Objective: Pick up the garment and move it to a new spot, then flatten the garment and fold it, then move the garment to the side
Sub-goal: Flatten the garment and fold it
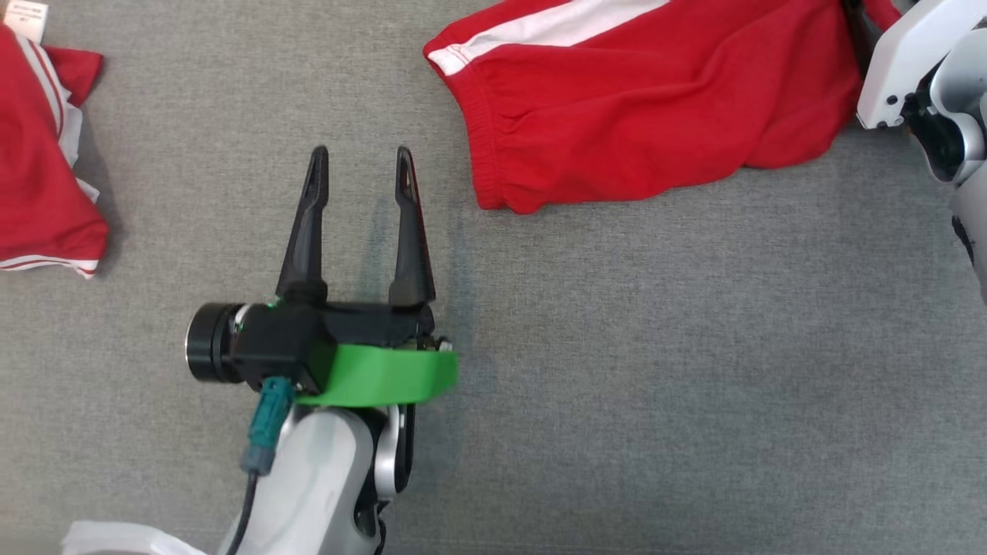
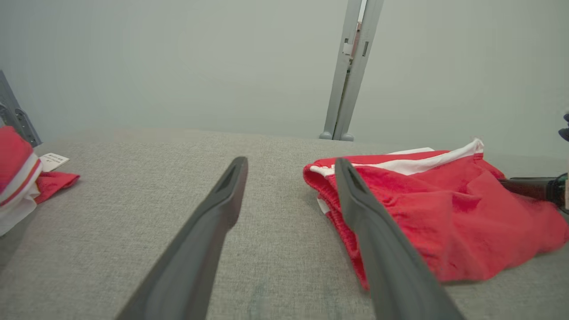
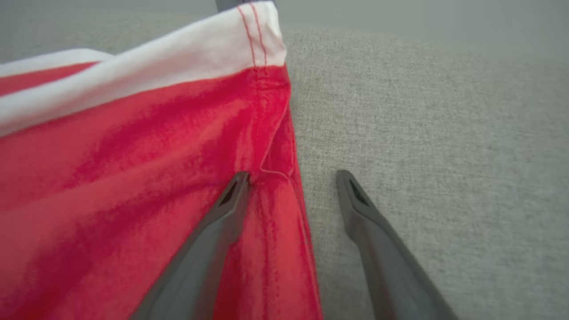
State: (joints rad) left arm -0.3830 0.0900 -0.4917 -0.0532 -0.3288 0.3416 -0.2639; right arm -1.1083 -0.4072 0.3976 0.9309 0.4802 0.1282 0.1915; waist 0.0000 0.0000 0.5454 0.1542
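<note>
The garment (image 1: 640, 116) is red with a white stripe and lies rumpled on the grey cloth surface at the top middle of the head view. My left gripper (image 1: 362, 154) stands open and empty, to the left of the garment and nearer to me. In the left wrist view, the left gripper (image 2: 290, 164) points past the garment (image 2: 444, 213), whose waistband end lies just beyond the right finger. My right gripper (image 3: 292, 175) is open astride the garment's (image 3: 133, 178) side edge, one finger on the red cloth and one over bare surface. My right arm's pale wrist (image 1: 917, 62) sits at the garment's right end.
A second red and white garment (image 1: 38, 154) with a paper tag (image 1: 23, 19) lies bunched at the far left edge. The grey surface (image 1: 655, 385) stretches wide below the garment. A grey upright post (image 2: 351, 66) stands behind the surface's far edge against a plain wall.
</note>
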